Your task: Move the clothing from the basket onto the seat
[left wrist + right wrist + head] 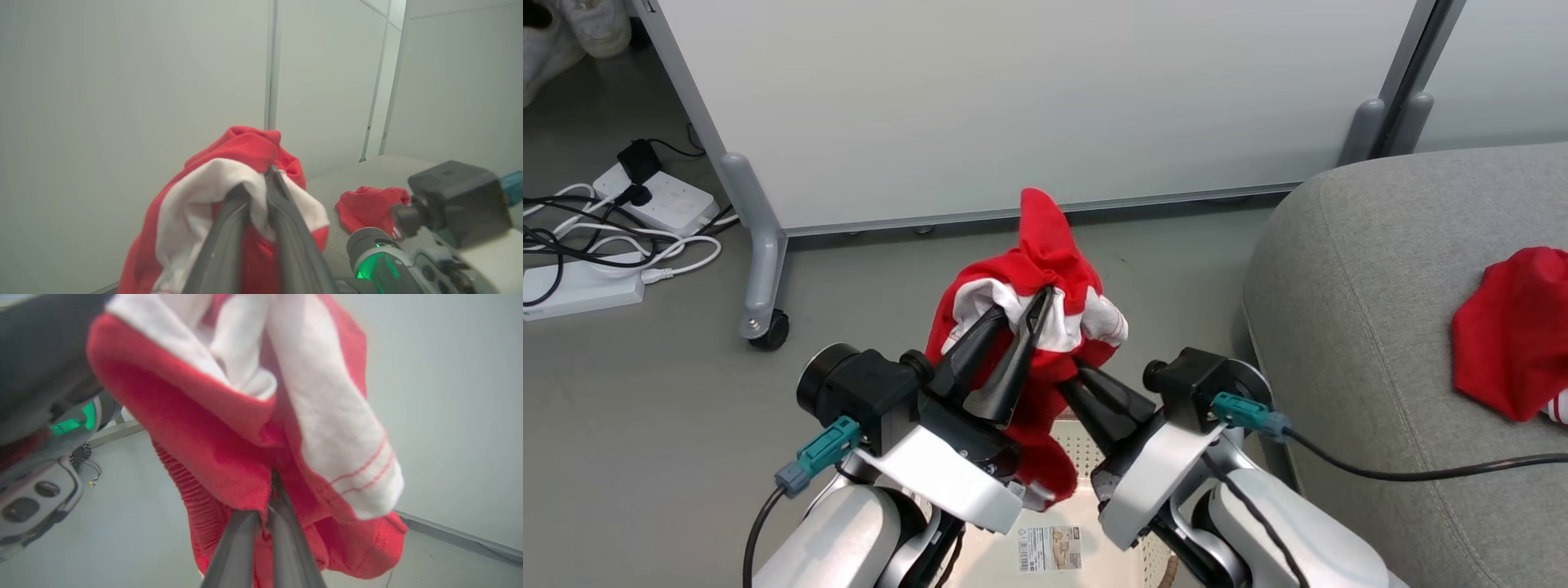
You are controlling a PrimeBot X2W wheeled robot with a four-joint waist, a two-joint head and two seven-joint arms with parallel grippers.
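Red garment (1045, 253) is up in the air, bunched and drooping over the basket (1082, 449), with its tail trailing down toward the basket floor. Left gripper (1025, 309) has its fingers drawn narrow, a white fold caught between them near the top of the bundle. How firm that pinch is I can't tell from these angles. Right gripper (267, 510) is clamped tight on a red fold lower down.

This looks like light, floppy knit: no stiffness, nothing fragile. A gathered fold or the ribbed edge is the place to take it. It drapes and will likely swing, so loose ends could snag.

The second garment (1507, 331) lies on the sofa (1364, 269) to the right, well apart from the rounded corner. That corner sits just beside the basket, so the hanging tail needs to clear the basket wall and then the corner. There's broad bare cushion between the corner and the second garment. Partition panel (1013, 98) stands ahead, with open floor (866, 269) before it.
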